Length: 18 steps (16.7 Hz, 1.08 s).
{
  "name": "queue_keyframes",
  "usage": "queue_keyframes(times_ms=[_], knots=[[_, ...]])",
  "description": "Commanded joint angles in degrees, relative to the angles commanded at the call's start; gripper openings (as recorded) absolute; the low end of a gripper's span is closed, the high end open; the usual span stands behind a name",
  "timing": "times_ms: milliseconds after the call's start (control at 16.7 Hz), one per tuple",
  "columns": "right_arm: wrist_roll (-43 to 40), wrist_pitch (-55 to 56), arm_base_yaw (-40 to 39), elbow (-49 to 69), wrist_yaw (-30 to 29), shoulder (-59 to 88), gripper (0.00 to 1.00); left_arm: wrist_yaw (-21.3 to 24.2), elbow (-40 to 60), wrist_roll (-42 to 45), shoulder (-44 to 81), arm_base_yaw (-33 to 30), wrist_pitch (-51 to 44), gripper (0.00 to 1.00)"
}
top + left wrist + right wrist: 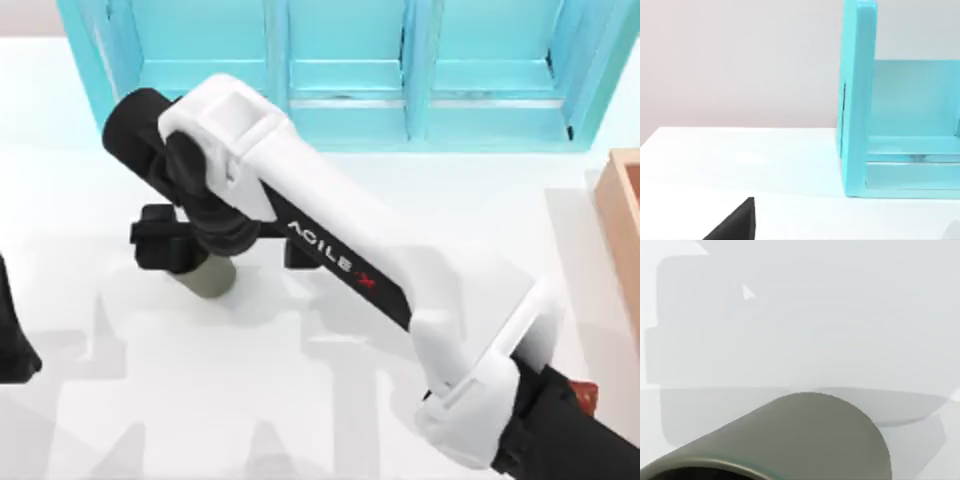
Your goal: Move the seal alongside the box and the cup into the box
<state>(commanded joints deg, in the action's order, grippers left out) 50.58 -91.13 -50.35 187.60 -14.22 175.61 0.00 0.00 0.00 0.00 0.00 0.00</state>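
Right arm (330,250) nearest, stretched across table toward left side. Right gripper (195,262) sits over cup (212,278); claw is not yet closed on cup, which fills right wrist view close up (800,440). Seal (584,395) peeks out under right arm, lower right. Box (625,225) at right edge. Left gripper (15,340) parked at left edge; cannot tell its claw. Turquoise cabinet (350,70) farthest back.

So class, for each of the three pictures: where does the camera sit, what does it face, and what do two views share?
Top view: above the table, looking down on the right arm's gripper at the small olive-grey cup.
Left wrist view: low over the white table, facing the turquoise shelf cabinet.
Right wrist view: just above the cup.
Shared: top and right wrist show the cup.
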Motion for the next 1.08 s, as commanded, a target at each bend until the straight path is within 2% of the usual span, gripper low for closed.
queue_keyframes(times_ms=[180, 960, 1080], knots=[[0.00, 0.00, 0.00, 0.02, 0.00, 0.02, 1.00, 0.00, 0.00, 0.00, 0.00, 0.00, 0.00, 1.00], [0.00, 0.00, 0.00, 0.02, 0.00, 0.02, 0.02, 0.00, 0.00, 0.00, 0.00, 0.00, 0.00, 1.00], [0.00, 0.00, 0.00, 0.02, 0.00, 0.02, 0.00, 0.00, 0.00, 0.00, 0.00, 0.00, 0.00, 1.00]])
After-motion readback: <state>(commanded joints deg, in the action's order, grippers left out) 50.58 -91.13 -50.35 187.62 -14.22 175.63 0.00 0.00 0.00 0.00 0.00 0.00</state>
